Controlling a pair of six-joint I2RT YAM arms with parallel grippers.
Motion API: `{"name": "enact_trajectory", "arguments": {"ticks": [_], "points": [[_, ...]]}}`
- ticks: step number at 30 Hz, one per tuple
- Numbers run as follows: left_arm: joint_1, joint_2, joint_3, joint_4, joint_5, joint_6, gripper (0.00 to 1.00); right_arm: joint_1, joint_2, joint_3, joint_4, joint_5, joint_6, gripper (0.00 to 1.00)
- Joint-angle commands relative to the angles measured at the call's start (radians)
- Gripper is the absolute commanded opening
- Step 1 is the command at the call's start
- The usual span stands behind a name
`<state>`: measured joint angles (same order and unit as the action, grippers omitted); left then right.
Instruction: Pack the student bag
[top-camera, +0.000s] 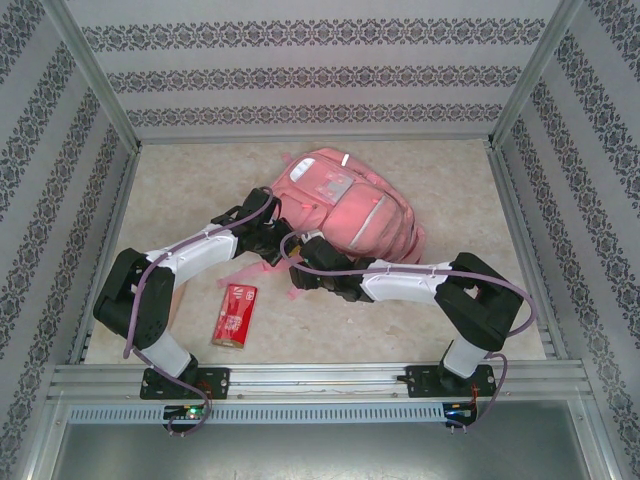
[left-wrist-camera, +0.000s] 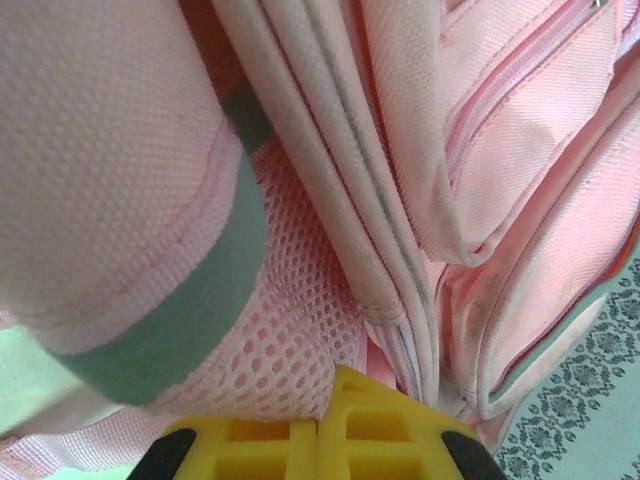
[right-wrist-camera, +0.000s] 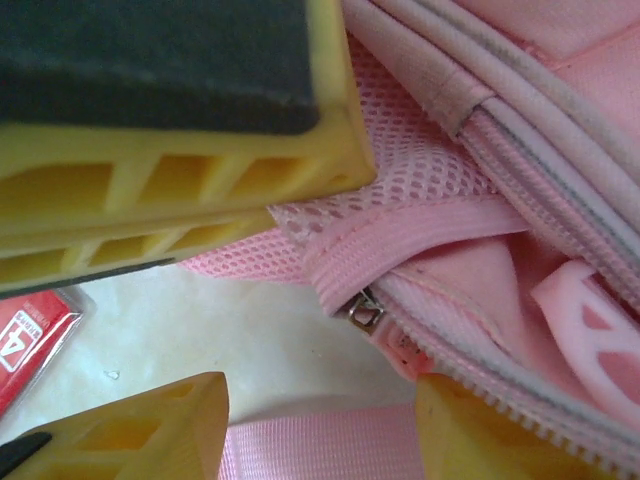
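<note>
1. Nearest the arm bases, the packet (top-camera: 235, 313) lies flat on the bench (top-camera: 180, 190). It sits at 7 o'clock from the bag (top-camera: 345, 200), well apart from both claws, and is not yet packed.

2. Next out, the right claw (right-wrist-camera: 320, 392) reaches in from 4 o'clock to the bag's near edge. Its jaws stand half open, with nothing between them. The zip pull (right-wrist-camera: 365, 313) sits just ahead of the gap, and a strap (right-wrist-camera: 310, 445) runs beneath it. Judgement: the jaws are set here to take the pull or the zip edge and draw the mouth open.

3. Just beyond, at 10 o'clock from the right claw, the left claw (left-wrist-camera: 318, 440) is clamped tight on the bag's mesh (left-wrist-camera: 290, 340) beside the zip. Judgement: this grip anchors the soft fabric, so a tug on the zip moves the slider and does not drag the whole bag across the bench.

4. Farthest out, the bag's body lies at bench centre with its front pockets facing up. It extends from the claws toward 1 o'clock. How far the zip is parted cannot be told from these views.
</note>
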<state>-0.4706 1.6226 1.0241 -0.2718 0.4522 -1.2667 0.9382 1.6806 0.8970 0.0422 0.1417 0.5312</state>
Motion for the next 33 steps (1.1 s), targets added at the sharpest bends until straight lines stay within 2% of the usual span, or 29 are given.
{"name": "enact_trajectory", "arguments": {"ticks": [1,6,15,19,24,25,29,31,33], "points": [[-0.016,-0.008,0.004,0.049,0.069,-0.039,0.0,-0.014,-0.011,0.018,0.004,0.082,-0.026,0.56],[-0.016,-0.01,0.033,0.007,0.063,-0.009,0.0,-0.033,-0.043,-0.003,-0.001,0.078,-0.056,0.57],[-0.017,-0.016,0.025,0.006,0.054,-0.019,0.0,-0.011,-0.005,0.005,0.054,0.205,-0.195,0.58],[-0.017,-0.02,0.022,0.005,0.053,-0.025,0.0,-0.019,0.023,0.001,0.12,0.175,-0.217,0.53],[-0.016,-0.027,0.022,-0.001,0.048,-0.025,0.0,-0.022,0.048,0.013,0.134,0.155,-0.23,0.38],[-0.016,-0.029,0.025,-0.004,0.047,-0.024,0.0,-0.023,0.051,0.014,0.134,0.161,-0.232,0.38],[-0.016,-0.03,0.022,-0.006,0.044,-0.028,0.0,-0.027,0.051,0.003,0.135,0.197,-0.251,0.27],[-0.016,-0.033,0.019,-0.006,0.04,-0.031,0.0,-0.03,0.046,-0.008,0.143,0.202,-0.267,0.2],[-0.016,-0.038,0.024,-0.018,0.025,-0.025,0.0,-0.036,0.033,-0.024,0.157,0.161,-0.287,0.07]]}}
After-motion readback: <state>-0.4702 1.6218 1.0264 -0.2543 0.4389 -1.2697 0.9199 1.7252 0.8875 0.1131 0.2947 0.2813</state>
